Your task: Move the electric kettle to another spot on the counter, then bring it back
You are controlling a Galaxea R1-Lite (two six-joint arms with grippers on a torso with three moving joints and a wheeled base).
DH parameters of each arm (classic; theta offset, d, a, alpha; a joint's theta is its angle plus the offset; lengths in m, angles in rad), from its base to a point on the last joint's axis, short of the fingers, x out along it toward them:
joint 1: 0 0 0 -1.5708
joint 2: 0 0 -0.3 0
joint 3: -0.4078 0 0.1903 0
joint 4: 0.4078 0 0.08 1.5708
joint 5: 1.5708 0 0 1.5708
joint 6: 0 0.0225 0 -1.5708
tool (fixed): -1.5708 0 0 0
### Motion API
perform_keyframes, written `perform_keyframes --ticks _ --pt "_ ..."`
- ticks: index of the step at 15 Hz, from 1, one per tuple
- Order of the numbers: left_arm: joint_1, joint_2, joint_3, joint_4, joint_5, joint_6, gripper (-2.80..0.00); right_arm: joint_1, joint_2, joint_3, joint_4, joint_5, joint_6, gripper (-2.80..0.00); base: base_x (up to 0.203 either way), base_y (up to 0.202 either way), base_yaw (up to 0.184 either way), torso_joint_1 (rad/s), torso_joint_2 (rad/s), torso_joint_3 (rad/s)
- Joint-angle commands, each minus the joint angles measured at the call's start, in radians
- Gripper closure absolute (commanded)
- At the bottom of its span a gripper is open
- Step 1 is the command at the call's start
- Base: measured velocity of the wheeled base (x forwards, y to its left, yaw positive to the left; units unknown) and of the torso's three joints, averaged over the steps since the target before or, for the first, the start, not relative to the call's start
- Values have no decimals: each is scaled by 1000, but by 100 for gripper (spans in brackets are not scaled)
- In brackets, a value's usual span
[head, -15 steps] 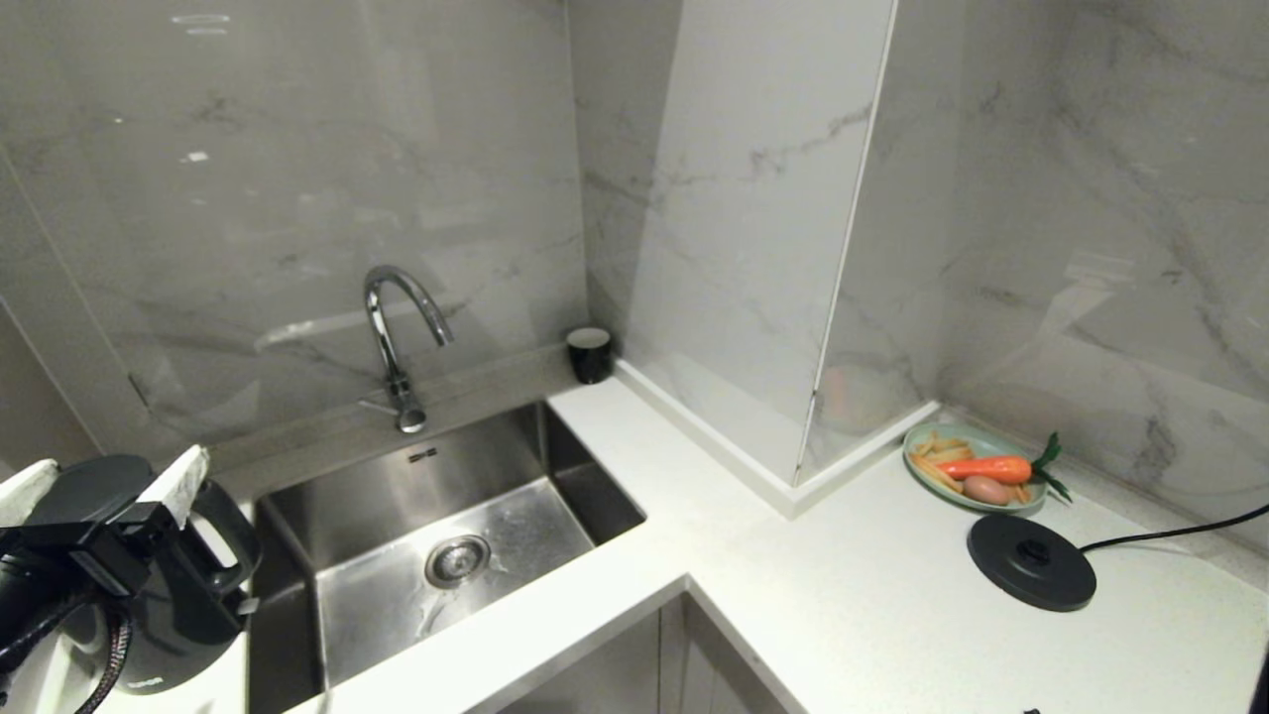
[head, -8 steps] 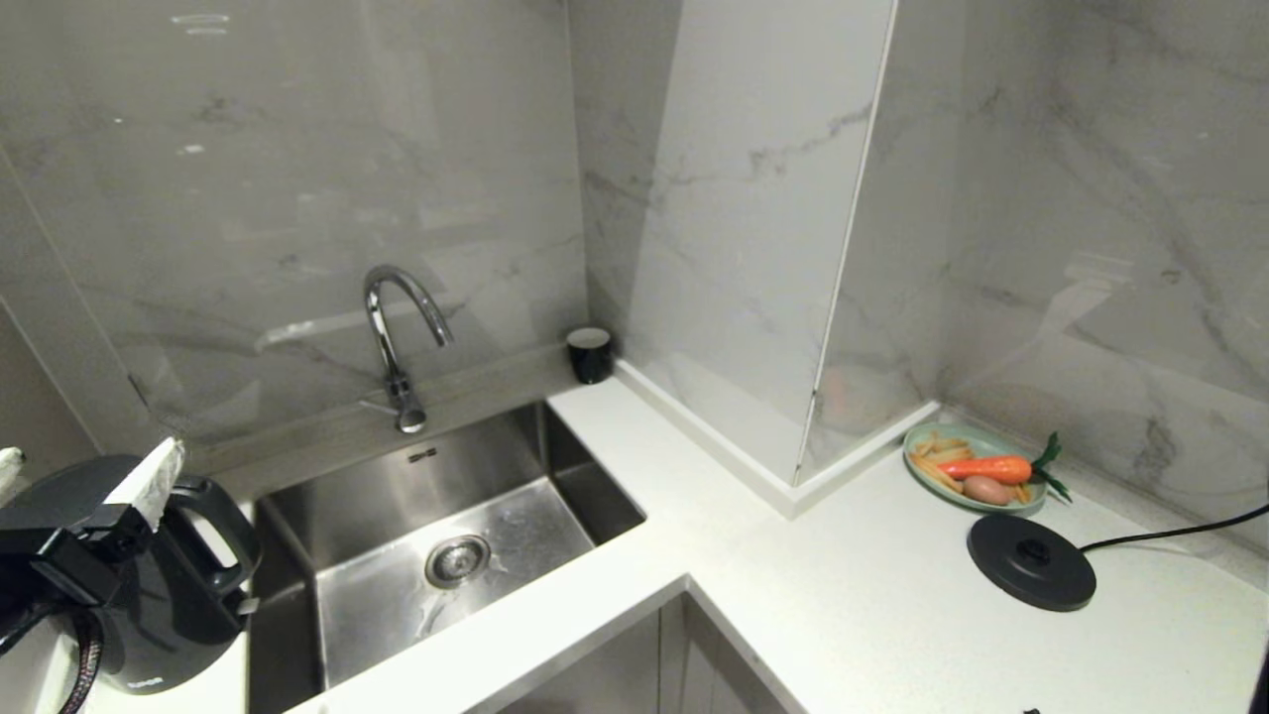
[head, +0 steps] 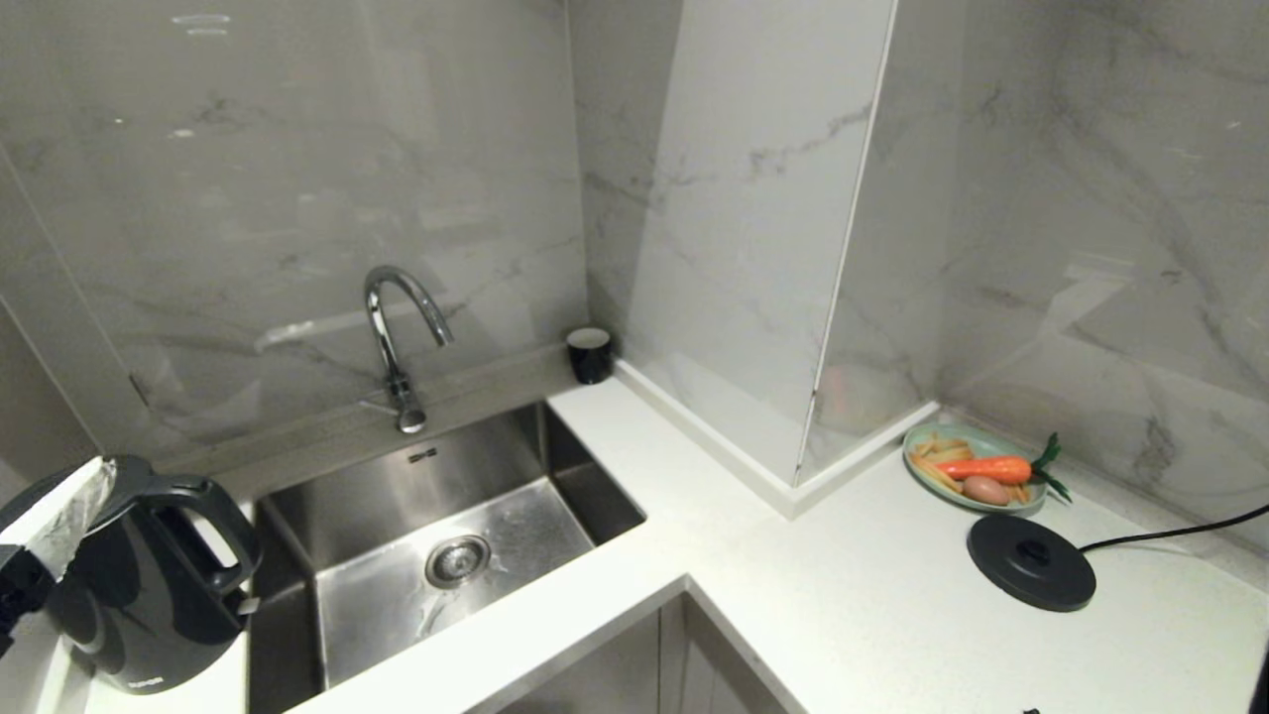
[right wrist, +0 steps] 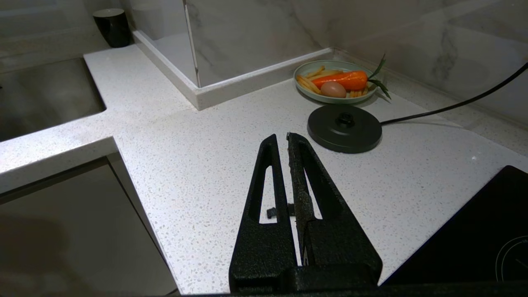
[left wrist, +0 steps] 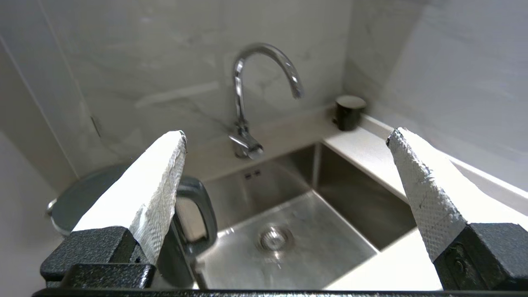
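Note:
The electric kettle [head: 149, 595], glossy black with a loop handle facing the sink, stands upright on the counter [head: 843, 595] at the far left. In the left wrist view its handle [left wrist: 198, 214] and lid show beside one finger. My left gripper [left wrist: 288, 132] is open and empty, hanging back from the kettle without touching it. In the head view only one of its white padded fingers [head: 59, 521] shows, at the left edge. My right gripper [right wrist: 281, 136] is shut and empty, parked low over the counter [right wrist: 185, 165].
A steel sink [head: 446, 535] with a curved tap [head: 397, 337] lies right of the kettle. A small black cup [head: 590, 354] stands in the corner. At the right are the corded base disc [head: 1031, 575], a plate of food [head: 922, 436] and a black hob [right wrist: 474, 239].
My left gripper has drawn back off the kettle's top toward the left edge of the head view, still open. The kettle stays where it stood. The right arm is still.

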Motion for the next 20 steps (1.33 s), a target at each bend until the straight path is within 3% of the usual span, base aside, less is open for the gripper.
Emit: perform_keyframes --ticks 1,5,8,10,14,18,20 --pt "-8 -152 -60 200 -10 -1 -280 0 0 0 1 0 -1 0 0 0 0 0 0 0" --pt "-8 -258 -101 268 -14 -1 -280 0 0 0 1 -1 -1 0 0 0 0 0 0 0" --pt "-21 -381 -256 565 -38 -3 -280 0 0 0 1 -1 -1 0 0 0 0 0 0 0" --pt "-27 -436 -313 657 -48 -3 -280 0 0 0 1 -3 8 0 0 0 0 0 0 0" --pt "-29 -452 -346 689 -41 -24 -280 0 0 0 -1 -1 10 0 0 0 0 0 0 0" --pt "-153 -451 -374 739 -31 -29 -280 0 0 0 -1 -2 10 0 0 0 0 0 0 0" --pt "-133 -481 -357 760 -23 -21 -280 0 0 0 -1 -3 10 0 0 0 0 0 0 0"
